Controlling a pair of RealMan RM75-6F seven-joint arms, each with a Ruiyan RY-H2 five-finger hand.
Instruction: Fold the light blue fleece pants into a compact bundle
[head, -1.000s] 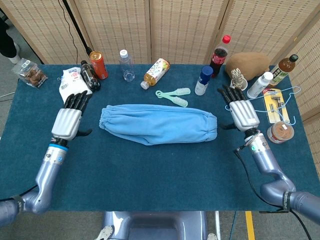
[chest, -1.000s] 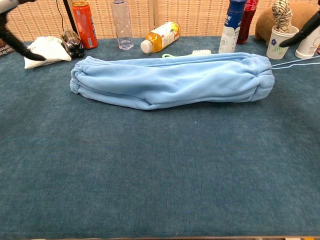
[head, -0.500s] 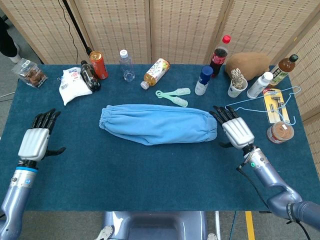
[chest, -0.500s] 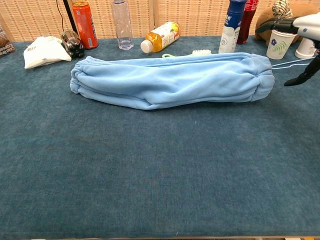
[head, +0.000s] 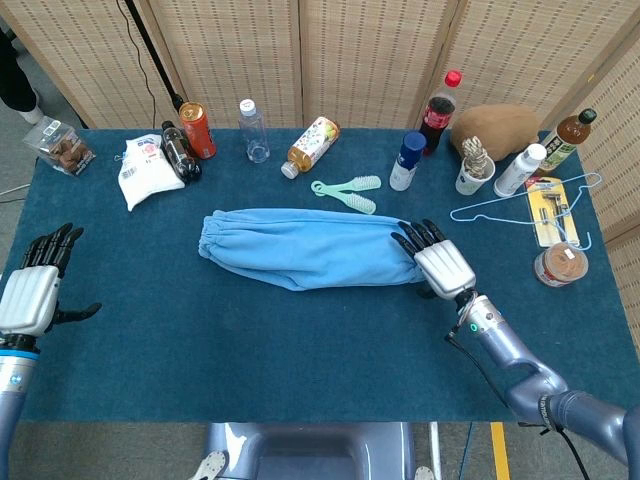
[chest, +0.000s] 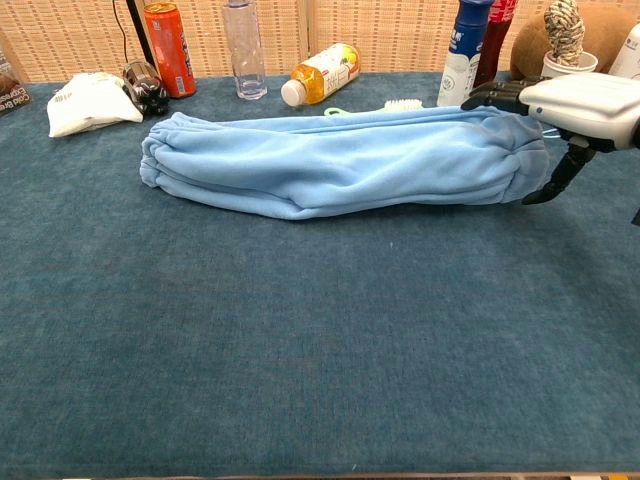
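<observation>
- Right hand (head: 440, 265): palm down, fingers apart and extended over the right end of the pants (head: 310, 247); it grips nothing. The thumb hangs beside the gathered cuff in the chest view.
- Left hand (head: 32, 292): spread and empty, at the table's (head: 250, 350) left edge, well apart from the pants.
- Pants: light blue, lying as a long roll across the table's middle.
- Behind the roll: a green brush (head: 348, 192), a tipped juice bottle (head: 310, 144), a blue-capped bottle (head: 407, 160).
- Far right: a wire hanger (head: 525, 205).
</observation>
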